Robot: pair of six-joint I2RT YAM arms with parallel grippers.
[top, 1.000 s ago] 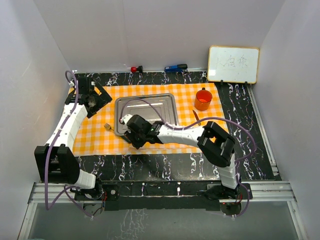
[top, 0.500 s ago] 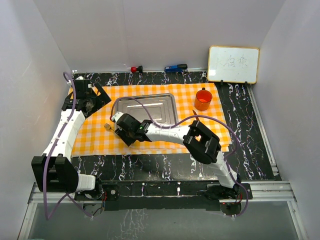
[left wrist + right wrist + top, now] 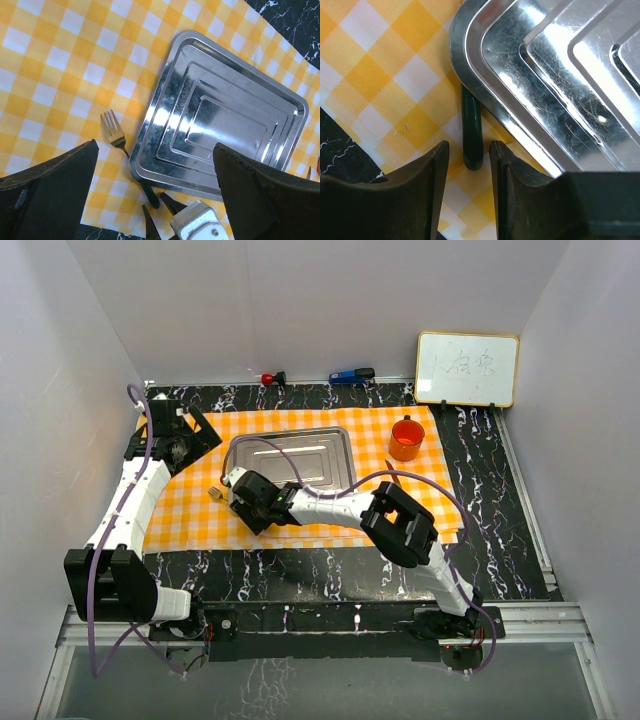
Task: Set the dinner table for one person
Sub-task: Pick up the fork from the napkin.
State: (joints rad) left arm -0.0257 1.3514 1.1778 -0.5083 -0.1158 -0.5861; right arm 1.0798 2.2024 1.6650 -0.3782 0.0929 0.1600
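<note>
R gripper (image 3: 469,167) – jaws part way apart, clamped on nothing. The dark end of the fork (image 3: 471,131) handle lay in the gap btwn the fingertips, w/ a sliver of cloth (image 3: 370,75) showing on each side. The handle ran up to the near-left corner of the tray (image 3: 560,75) and met its rim, which hid part of it. The tines pointed away to the left, flat on the cloth. The R arm reached low across from the right, over the cloth's near edge.

L gripper (image 3: 155,147) – jaws wide apart, holding nothing, up over the cloth's far-left part and looking down on tray and fork.

The tray sat empty on the checked cloth, about mid-way along. An orange cup (image 3: 407,438) stood on the cloth to the tray's right, well apart from it. The table (image 3: 300,575) lay under it all, w/ black veined top bare along the near edge and at the right. A whiteboard (image 3: 467,368) stood at the far-right corner.
</note>
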